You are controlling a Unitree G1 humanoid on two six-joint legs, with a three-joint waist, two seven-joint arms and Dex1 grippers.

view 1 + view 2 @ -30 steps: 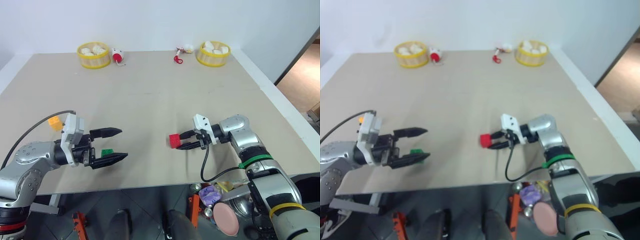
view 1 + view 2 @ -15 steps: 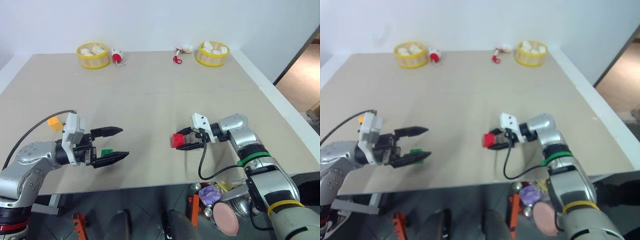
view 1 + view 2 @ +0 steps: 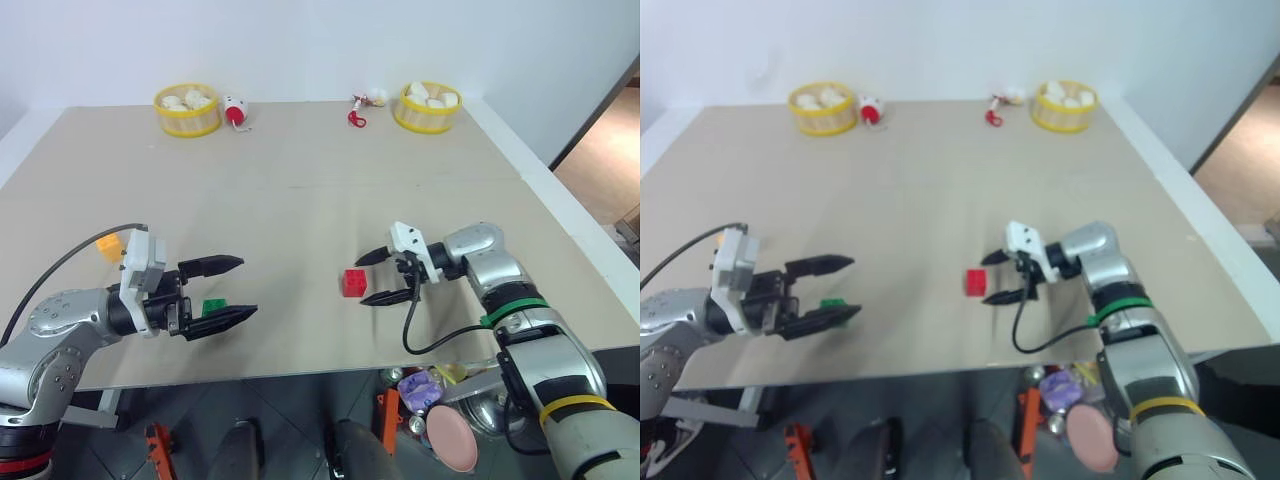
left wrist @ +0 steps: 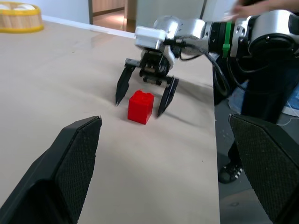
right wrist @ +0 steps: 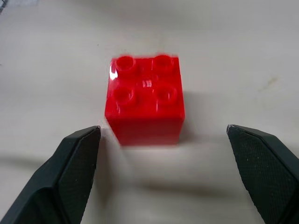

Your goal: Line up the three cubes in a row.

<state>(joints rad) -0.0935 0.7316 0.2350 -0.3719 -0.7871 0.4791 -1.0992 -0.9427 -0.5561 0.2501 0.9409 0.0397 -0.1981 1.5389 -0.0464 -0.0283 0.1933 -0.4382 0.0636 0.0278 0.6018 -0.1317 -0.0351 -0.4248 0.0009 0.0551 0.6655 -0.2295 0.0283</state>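
Where white walls meet, beige table [image 3: 300,190]

We find no readable text, label, brand, number or sign anywhere in these views.
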